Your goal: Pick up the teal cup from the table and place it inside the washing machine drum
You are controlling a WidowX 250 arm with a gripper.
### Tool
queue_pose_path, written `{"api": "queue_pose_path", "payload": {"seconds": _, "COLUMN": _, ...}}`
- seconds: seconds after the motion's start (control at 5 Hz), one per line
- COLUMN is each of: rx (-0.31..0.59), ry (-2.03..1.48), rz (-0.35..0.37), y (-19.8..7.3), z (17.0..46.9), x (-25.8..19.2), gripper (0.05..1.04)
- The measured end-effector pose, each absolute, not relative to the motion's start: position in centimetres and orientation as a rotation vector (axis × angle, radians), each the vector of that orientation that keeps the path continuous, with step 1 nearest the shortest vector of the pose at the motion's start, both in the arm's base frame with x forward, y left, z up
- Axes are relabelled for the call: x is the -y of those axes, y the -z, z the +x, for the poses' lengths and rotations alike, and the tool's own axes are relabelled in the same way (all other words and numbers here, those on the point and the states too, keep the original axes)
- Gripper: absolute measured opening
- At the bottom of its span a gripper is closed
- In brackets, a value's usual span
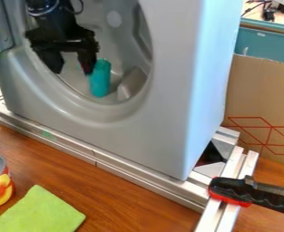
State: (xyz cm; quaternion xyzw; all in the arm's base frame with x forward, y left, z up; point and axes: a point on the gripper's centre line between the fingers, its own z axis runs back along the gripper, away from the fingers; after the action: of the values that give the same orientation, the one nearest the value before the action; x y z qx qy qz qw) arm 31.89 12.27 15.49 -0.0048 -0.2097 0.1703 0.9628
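Presently, camera view | black two-finger gripper (73,71) at the grey, smooth-shelled washing machine's (162,108) round opening | fingers spread | teal, plastic-looking cylinder (100,80) inside, near-upright, just beyond the view's right-hand fingertip, seemingly outside the gap

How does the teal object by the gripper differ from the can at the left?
The teal object is plain, while the can has a fruit picture and a grey top.
The teal object looks slimmer than the can.
The teal object is inside the machine's round opening; the can stands on the wooden table.
Both look roughly cylindrical.
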Motion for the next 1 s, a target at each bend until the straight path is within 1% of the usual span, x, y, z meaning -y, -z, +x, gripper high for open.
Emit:
{"api": "queue_pose_path", "payload": {"seconds": 0.2, "rx": 0.390, "ry": -0.303, "rz": 0.009, "y": -16.0, "z": 29.0, "x": -11.2, "gripper": 1.001}}
{"api": "queue_pose_path", "payload": {"seconds": 0.4, "rx": 0.242, "ry": -0.264, "rz": 0.086, "y": -15.6, "z": 25.4, "x": -9.4, "gripper": 1.001}}
{"api": "queue_pose_path", "payload": {"seconds": 0.6, "rx": 0.051, "ry": -0.212, "rz": 0.089, "y": -13.7, "z": 22.5, "x": -8.7, "gripper": 1.001}}
{"api": "queue_pose_path", "payload": {"seconds": 0.8, "rx": -0.054, "ry": -0.149, "rz": 0.065, "y": -11.3, "z": 21.3, "x": -8.5, "gripper": 1.001}}
{"api": "queue_pose_path", "payload": {"seconds": 1.0, "rx": -0.084, "ry": -0.126, "rz": 0.049, "y": -9.9, "z": 19.8, "x": -9.6, "gripper": 1.001}}
